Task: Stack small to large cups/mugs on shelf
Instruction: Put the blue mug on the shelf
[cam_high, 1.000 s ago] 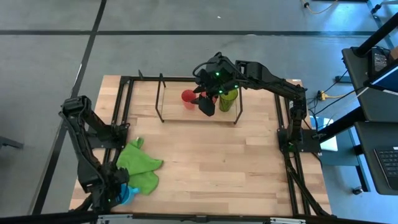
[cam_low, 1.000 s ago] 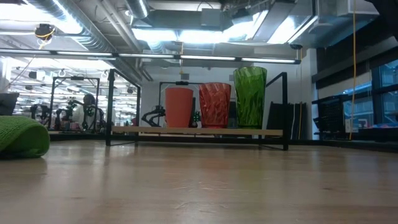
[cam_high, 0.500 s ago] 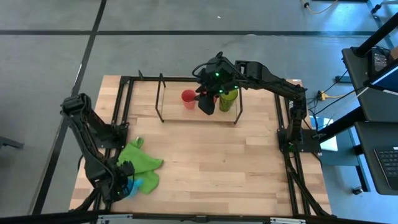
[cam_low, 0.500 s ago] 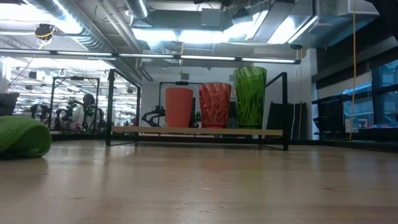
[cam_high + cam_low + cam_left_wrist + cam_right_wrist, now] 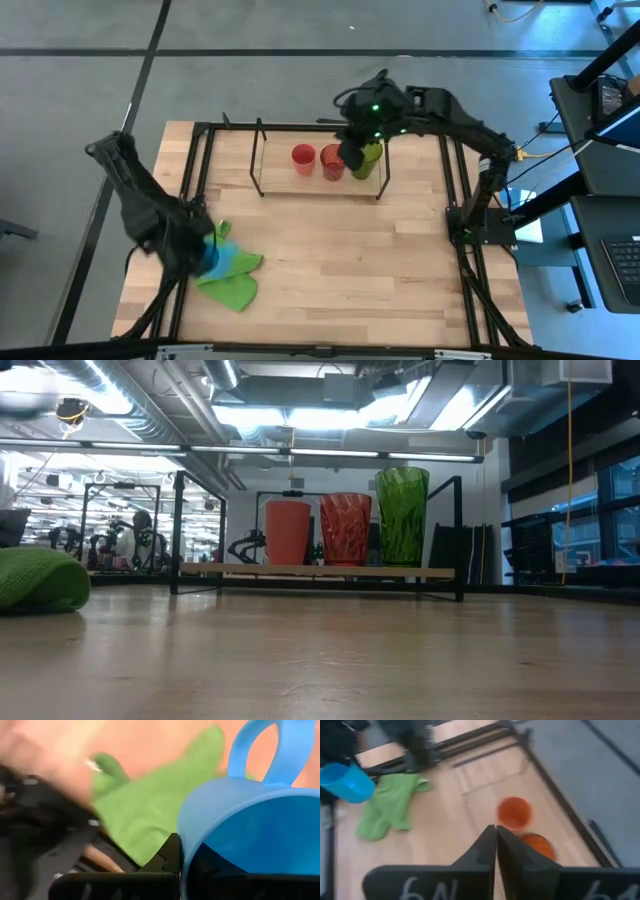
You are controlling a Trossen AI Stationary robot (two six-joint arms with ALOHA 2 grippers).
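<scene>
The shelf [image 5: 320, 188] stands at the table's far side and bears three cups in a row. They are a small red cup [image 5: 303, 157], a red-orange tumbler [image 5: 330, 161] and a green tumbler [image 5: 369, 159]. All three stand upright on its wooden base [image 5: 320, 571]. My right gripper [image 5: 353, 152] hangs shut above the two tumblers, touching nothing. My left gripper [image 5: 206, 257] is at the table's left, over the bright green cloth [image 5: 232, 276], shut on the light-blue mug [image 5: 240, 830]. My left gripper has the light-blue mug by its wall at the rim [image 5: 186, 845], on a side away from the handle [image 5: 280, 750]. One finger [image 5: 169, 859] lies against the outside of the wall, and the other seems to be inside the mug. The mug is tilted, held above the cloth.
A black metal frame [image 5: 200, 150] runs around the tabletop, with both arm bases mounted on it. The bright green cloth [image 5: 40, 580] lies crumpled at the near left. Bare wood [image 5: 350, 270] stretches from the shelf to the near edge.
My left gripper has shut on the light-blue mug near the front left corner. It has carried the mug up and toward the far edge, over the cloth. My right gripper has risen from around the red-orange tumbler, shifted a little right and shut. The tumbler stays on the shelf.
</scene>
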